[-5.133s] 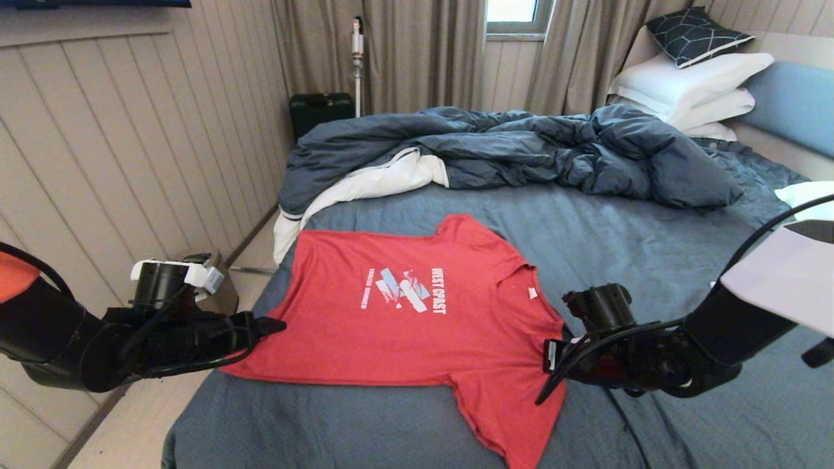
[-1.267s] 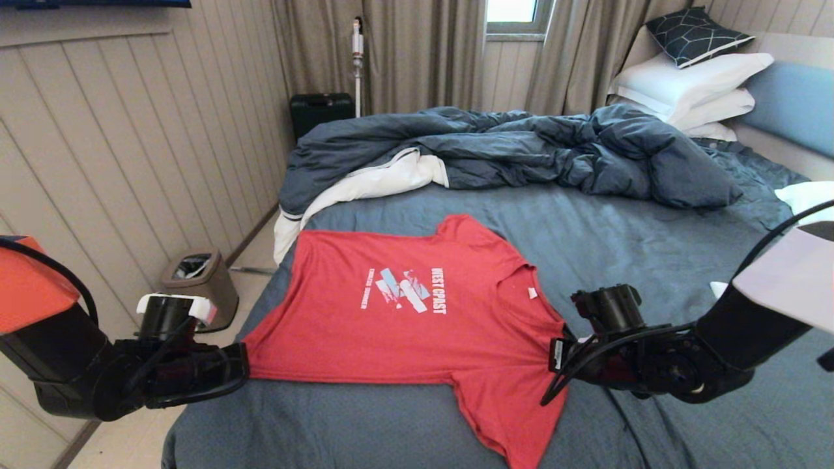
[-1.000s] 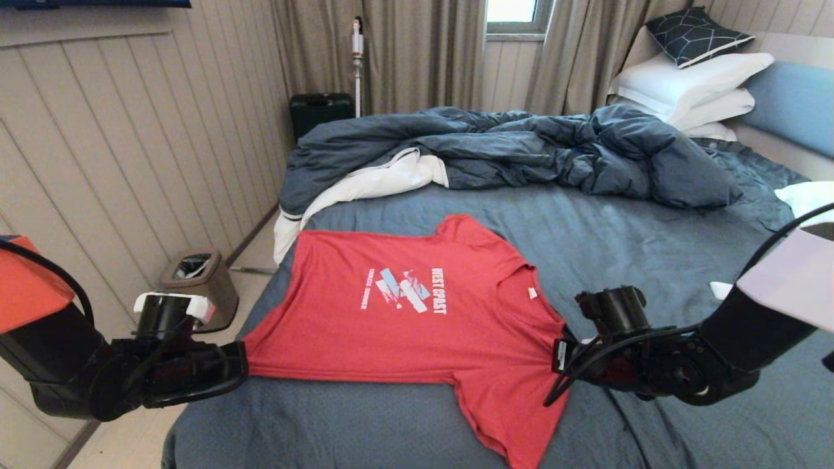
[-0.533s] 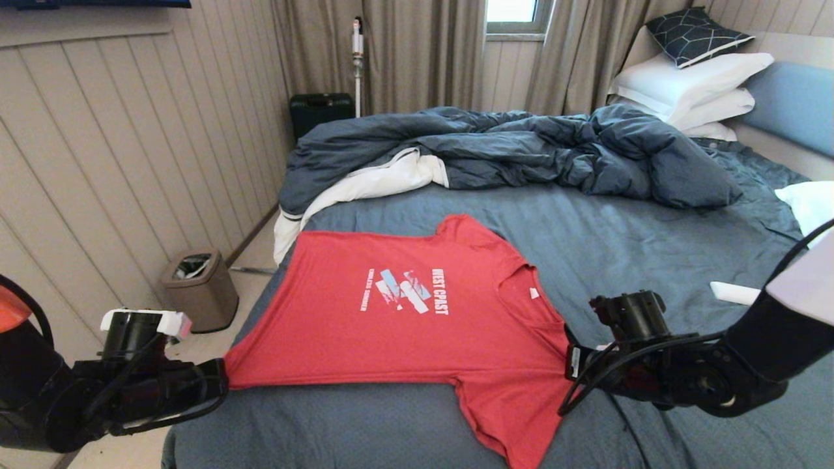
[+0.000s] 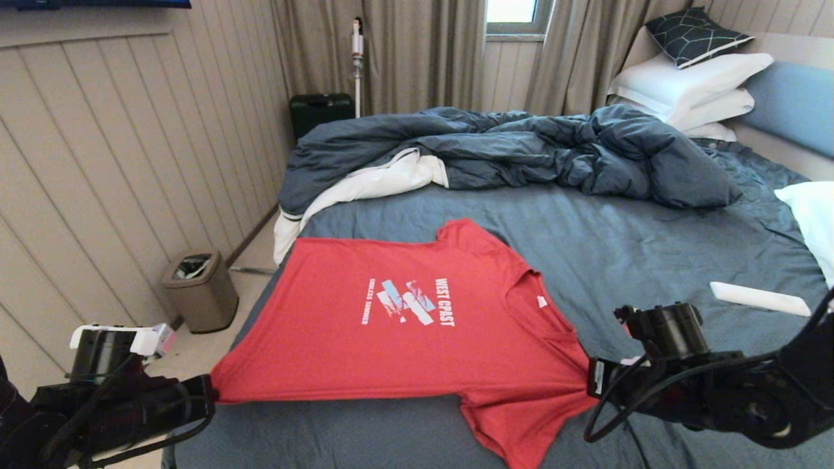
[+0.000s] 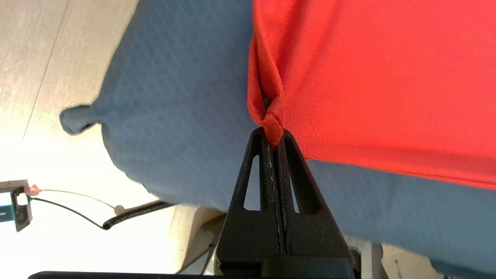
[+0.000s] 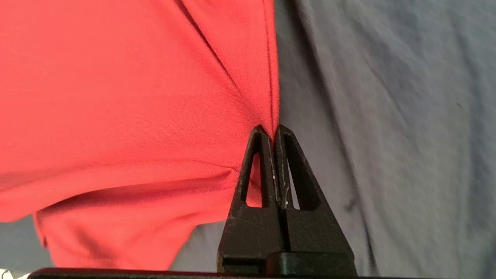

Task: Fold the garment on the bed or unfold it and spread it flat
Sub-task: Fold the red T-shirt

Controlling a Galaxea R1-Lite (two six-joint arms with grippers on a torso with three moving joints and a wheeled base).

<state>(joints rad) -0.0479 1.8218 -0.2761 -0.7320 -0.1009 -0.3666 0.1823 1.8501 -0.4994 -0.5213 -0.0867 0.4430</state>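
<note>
the red t-shirt (image 5: 417, 345) lies face up on the bed (image 5: 619, 247), stretched between both arms. the left gripper (image 6: 273, 137) pinches its hem corner, the right gripper (image 7: 273, 133) pinches the shoulder edge, likely pulling the cloth taut to flatten it.

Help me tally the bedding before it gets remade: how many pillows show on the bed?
4: two stacked white pillows by the light blue headboard, a dark patterned cushion atop them, another white pillow at the right edge. More may sit out of frame.

Red "WEST CPAST" T-shirt (image 5: 404, 352) — flat, print up — on slate-blue bed (image 5: 625, 241)
</note>
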